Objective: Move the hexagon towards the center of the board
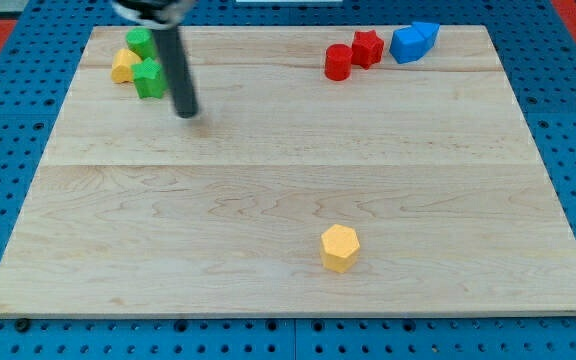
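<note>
A yellow hexagon block (339, 247) lies near the view's bottom, a little right of the board's middle. My tip (186, 110) is the lower end of a dark rod that comes down from the view's top left. The tip stands far up and to the left of the hexagon, just right of a green star-shaped block (150, 78). It touches no block that I can see.
At the top left, a green block (140, 42) and a yellow block (123, 67) sit by the green star. At the top right are a red cylinder (338, 62), a red star-shaped block (367, 48) and two blue blocks (413, 42). The wooden board (288, 180) lies on a blue pegboard.
</note>
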Robot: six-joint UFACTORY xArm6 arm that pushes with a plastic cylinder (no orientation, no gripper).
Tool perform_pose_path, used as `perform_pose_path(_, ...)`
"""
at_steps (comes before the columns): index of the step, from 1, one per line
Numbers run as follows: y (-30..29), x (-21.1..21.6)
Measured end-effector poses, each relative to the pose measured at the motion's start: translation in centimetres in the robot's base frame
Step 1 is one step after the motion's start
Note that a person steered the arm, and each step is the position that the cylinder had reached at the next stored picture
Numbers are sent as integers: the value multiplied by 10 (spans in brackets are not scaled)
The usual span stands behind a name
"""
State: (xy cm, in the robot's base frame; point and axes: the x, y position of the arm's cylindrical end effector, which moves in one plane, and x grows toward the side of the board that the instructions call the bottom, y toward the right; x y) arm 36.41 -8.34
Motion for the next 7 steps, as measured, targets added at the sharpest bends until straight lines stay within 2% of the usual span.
perform_pose_path(1, 116, 39)
perform_pose_path(2, 198, 112)
perform_pose_path(3, 201, 199)
perform_pose_path(4, 127, 216)
perform_pose_path(5, 48, 200)
perform_pose_path(7, 112, 199)
